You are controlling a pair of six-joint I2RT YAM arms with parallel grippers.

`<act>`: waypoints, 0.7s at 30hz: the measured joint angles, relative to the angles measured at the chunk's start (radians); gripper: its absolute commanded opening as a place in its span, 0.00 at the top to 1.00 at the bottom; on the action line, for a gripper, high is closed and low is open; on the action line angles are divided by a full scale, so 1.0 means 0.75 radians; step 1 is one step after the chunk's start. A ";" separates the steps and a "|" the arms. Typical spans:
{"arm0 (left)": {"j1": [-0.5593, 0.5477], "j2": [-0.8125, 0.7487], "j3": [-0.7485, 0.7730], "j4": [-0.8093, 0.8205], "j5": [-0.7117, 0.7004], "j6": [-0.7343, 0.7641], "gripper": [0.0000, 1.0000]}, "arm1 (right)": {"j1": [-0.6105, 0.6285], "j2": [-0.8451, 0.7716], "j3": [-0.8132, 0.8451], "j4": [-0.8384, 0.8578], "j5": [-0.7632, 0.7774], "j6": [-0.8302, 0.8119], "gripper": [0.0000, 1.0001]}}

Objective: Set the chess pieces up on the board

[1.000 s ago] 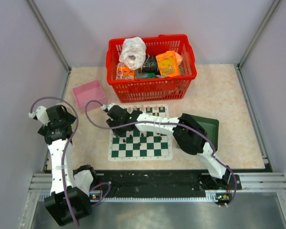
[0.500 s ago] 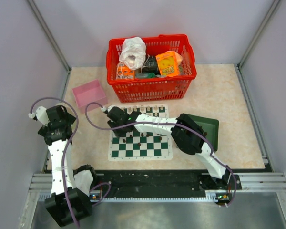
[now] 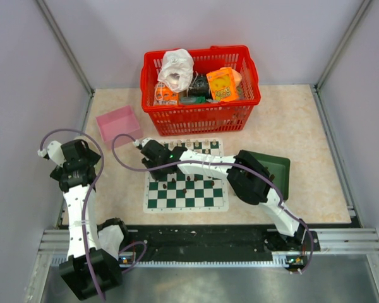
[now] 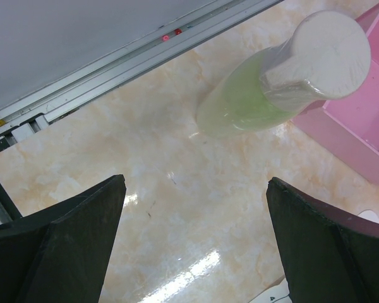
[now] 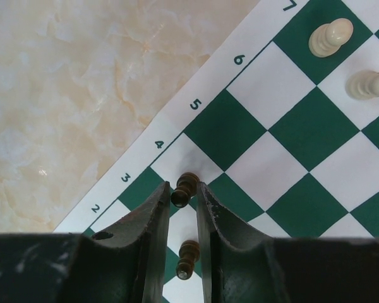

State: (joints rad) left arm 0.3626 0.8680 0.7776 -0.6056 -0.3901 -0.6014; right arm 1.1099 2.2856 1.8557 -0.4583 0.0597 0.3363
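Note:
The board (image 3: 153,205) lies mid-table, green and white checks. In the right wrist view my right gripper (image 5: 183,188) hangs over the board's (image 5: 303,151) numbered edge, its fingers closed in on a small dark pawn (image 5: 186,187) that stands between the tips. A second dark pawn (image 5: 187,257) stands further back between the fingers, untouched. Two cream pieces (image 5: 330,36) stand at the upper right. From above, the right gripper (image 3: 158,168) is at the board's far left corner, and a few dark pieces (image 3: 188,183) stand mid-board. My left gripper (image 4: 196,183) is open over bare tabletop, holding nothing.
A red basket (image 3: 200,88) full of goods stands behind the board. A pink box (image 3: 118,124) sits to its left, with a green-filled, white-capped bottle (image 4: 271,88) beside it. A dark green tray (image 3: 275,167) lies right of the board, partly under the right arm.
The right gripper's jaws have narrowed around the dark pawn. Both arms have stayed almost where they were.

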 measured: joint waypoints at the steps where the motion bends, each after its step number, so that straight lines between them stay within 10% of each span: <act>1: 0.000 0.000 0.000 0.000 0.000 0.000 0.01 | 0.000 0.000 0.000 -0.001 0.000 -0.001 0.76; 21: 0.000 0.000 0.000 0.000 0.000 0.001 0.01 | 0.026 0.000 0.016 -0.017 -0.011 -0.016 0.93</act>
State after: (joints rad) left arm 0.3626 0.8680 0.7776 -0.6056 -0.3901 -0.6006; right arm 1.1294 2.2856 1.8675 -0.4709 0.0517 0.3241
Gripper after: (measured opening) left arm 0.986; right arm 0.095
